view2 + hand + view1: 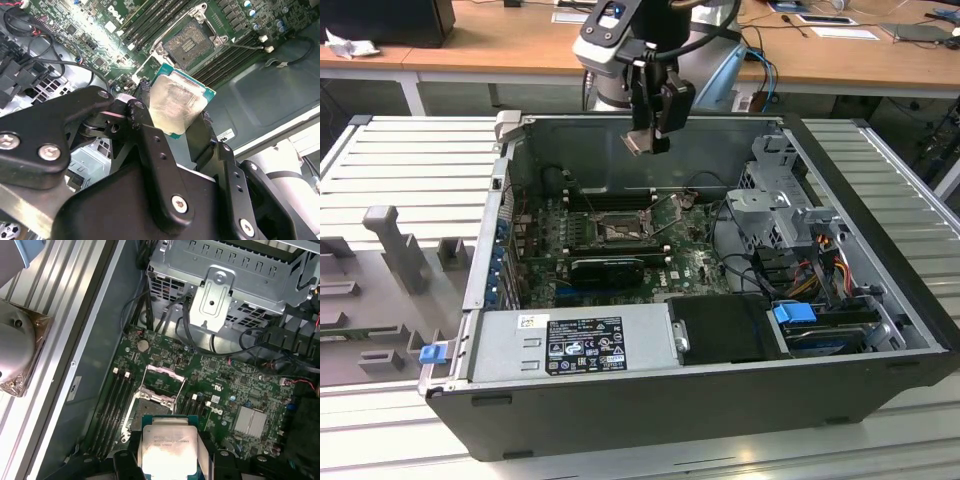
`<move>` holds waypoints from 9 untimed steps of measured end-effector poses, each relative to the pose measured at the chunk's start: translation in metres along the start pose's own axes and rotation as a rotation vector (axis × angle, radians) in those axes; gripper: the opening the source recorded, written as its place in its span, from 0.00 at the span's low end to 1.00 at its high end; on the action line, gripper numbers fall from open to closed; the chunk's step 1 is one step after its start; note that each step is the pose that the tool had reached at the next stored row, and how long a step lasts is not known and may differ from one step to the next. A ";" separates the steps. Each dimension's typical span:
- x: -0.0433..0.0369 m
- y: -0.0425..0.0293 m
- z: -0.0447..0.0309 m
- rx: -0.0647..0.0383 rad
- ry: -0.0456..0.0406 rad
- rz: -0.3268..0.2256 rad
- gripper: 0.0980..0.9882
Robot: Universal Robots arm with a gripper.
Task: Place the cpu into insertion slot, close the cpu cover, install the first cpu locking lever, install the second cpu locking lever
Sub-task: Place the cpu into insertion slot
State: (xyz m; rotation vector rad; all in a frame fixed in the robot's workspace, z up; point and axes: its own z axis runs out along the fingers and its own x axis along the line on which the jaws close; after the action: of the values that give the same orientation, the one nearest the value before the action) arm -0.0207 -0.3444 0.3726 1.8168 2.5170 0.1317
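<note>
- First, the ribbed grey desk (410, 160) carries everything, and a dark computer case (620, 400) lies on it with its open side up.
- Inside the case, a green circuit board (692, 255) (225, 375) covers the floor. A grey power supply (580, 345) sits along the near wall in the exterior view, and a metal drive cage (782, 205) (225, 270) stands on the exterior view's right.
- The robot arm (620, 30) reaches down from beyond the far wall of the case.
- Its black claw (649, 142) hangs at about the level of the case's upper rim, high above the board and touching no part of it.
- The insertion slot (620, 232) (187, 45) (149, 409) lies near the middle of the board between rows of long black memory slots. Its dark contact field is uncovered.
- The cpu cover (165, 371) looks swung up off the socket in the first wrist view and stands open at the socket's edge. I cannot tell how steeply it stands.
- The cpu (177, 102) (167, 450) is clamped by its edges between the claw's black fingers (150, 135). Its pale silver face is turned towards both wrist cameras and rimmed by its green edge.
- In both wrist views the chip hangs in the air well apart from the socket, which lies lower down on the board.
</note>
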 end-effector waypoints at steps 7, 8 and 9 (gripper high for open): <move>0.0000 0.0000 0.0000 -0.001 -0.0039 0.044 0.48; 0.0000 0.0000 0.0000 -0.001 -0.0048 0.054 0.48; 0.0000 0.0000 0.0000 -0.001 -0.0056 0.063 0.48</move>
State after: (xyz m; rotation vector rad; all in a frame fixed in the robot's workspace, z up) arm -0.0207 -0.3444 0.3726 1.8933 2.4567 0.1298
